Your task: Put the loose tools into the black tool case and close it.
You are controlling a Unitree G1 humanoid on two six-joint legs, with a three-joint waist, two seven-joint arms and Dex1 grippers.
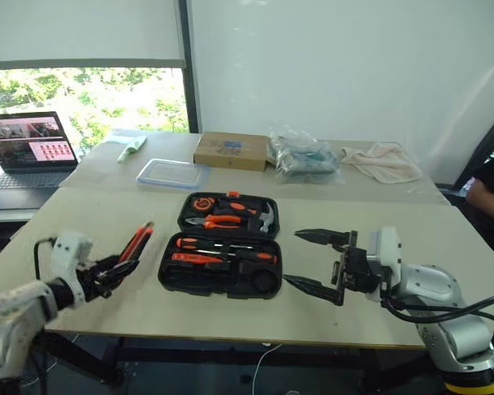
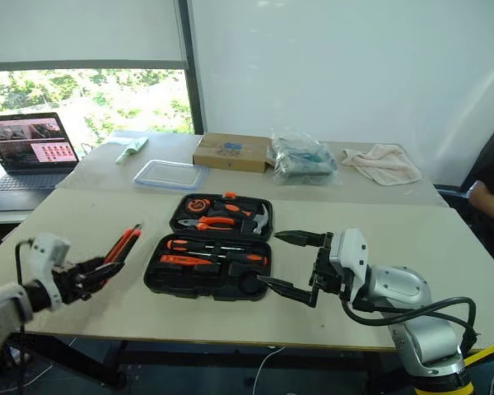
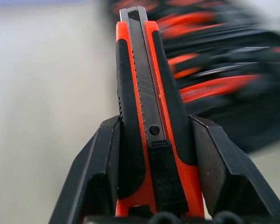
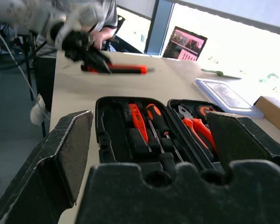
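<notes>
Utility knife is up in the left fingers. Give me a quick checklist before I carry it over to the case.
1. Utility knife clamped between the left gripper fingers: ok.
2. Black tool case lid open: ok.
3. Free slot for the knife: cannot tell.
4. Right gripper beside the case, not over it: ok.
5. Table between knife and case free of obstacles: ok.

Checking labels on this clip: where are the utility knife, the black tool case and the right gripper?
utility knife (image 3: 147, 107): left wrist view, blade slider.
black tool case (image 1: 174, 280): left eye view, near-left rim.
right gripper (image 1: 309, 259): left eye view, between fingertips.
</notes>
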